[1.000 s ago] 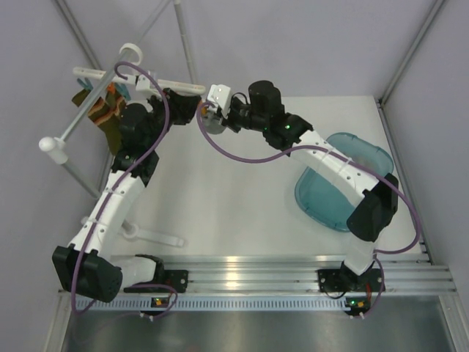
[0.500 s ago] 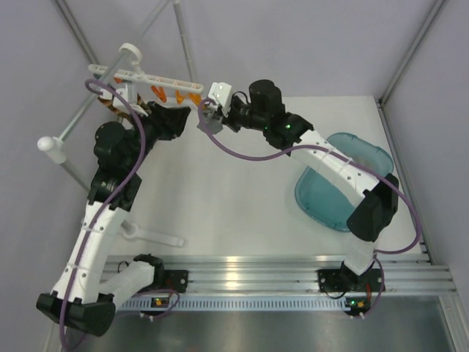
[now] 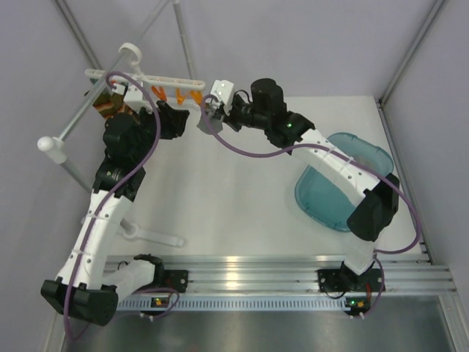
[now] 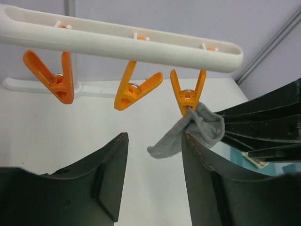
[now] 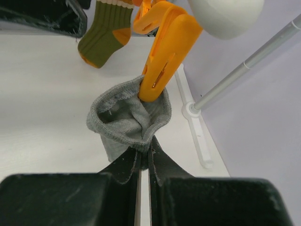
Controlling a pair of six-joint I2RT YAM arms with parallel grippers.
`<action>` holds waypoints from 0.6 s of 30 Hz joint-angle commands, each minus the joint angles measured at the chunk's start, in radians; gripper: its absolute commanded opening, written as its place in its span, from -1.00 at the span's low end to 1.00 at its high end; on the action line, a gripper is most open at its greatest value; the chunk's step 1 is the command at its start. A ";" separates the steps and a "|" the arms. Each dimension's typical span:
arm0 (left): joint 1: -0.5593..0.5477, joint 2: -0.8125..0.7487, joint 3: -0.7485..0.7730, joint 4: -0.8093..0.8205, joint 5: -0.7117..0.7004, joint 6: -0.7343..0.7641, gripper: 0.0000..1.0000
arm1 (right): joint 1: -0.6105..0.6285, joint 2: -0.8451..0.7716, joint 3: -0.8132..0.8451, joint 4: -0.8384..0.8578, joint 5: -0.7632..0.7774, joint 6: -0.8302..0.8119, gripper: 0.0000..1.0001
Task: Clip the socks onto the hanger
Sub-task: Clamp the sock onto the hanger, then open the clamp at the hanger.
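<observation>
The white hanger [image 3: 146,76] hangs at the back left, its bar [image 4: 117,41] carrying three orange clips. The rightmost clip [image 4: 187,94] grips the grey sock [image 4: 200,126], which droops below it. My right gripper [image 5: 145,153] is shut on the sock's lower fold [image 5: 127,120], just under the orange clip [image 5: 164,56]. My left gripper [image 4: 153,139] is open and empty, below the clips, with the sock's toe just above its right finger [image 4: 211,179]. From above, both grippers, left [image 3: 176,117] and right [image 3: 208,116], are apart near the bar's right end. No cream sock shows.
An olive-and-orange sock [image 5: 106,33] hangs further along the hanger [image 3: 110,103]. The white stand pole with a ball end [image 3: 53,144] runs along the left. Its foot [image 3: 157,236] lies on the table. A teal basin [image 3: 344,183] sits at the right.
My left arm swung outward and back, and its gripper drew away from the hanger bar. The hanger rocked and shifted slightly. My right gripper stayed on the grey sock.
</observation>
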 commanded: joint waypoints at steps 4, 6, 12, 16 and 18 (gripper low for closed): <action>0.017 0.014 -0.046 0.204 0.172 0.276 0.01 | -0.015 -0.039 0.031 0.041 -0.046 0.024 -1.00; 0.019 0.026 -0.068 0.265 0.173 0.340 0.01 | -0.015 -0.038 0.034 0.036 -0.048 0.023 -1.00; 0.028 0.052 -0.121 0.421 0.147 0.385 0.03 | -0.020 -0.038 0.039 0.033 -0.055 0.026 -1.00; 0.027 0.065 -0.155 0.505 0.124 0.368 0.05 | -0.021 -0.034 0.040 0.033 -0.057 0.034 -1.00; 0.028 0.071 -0.170 0.540 0.119 0.356 0.04 | -0.021 -0.034 0.040 0.033 -0.063 0.035 -1.00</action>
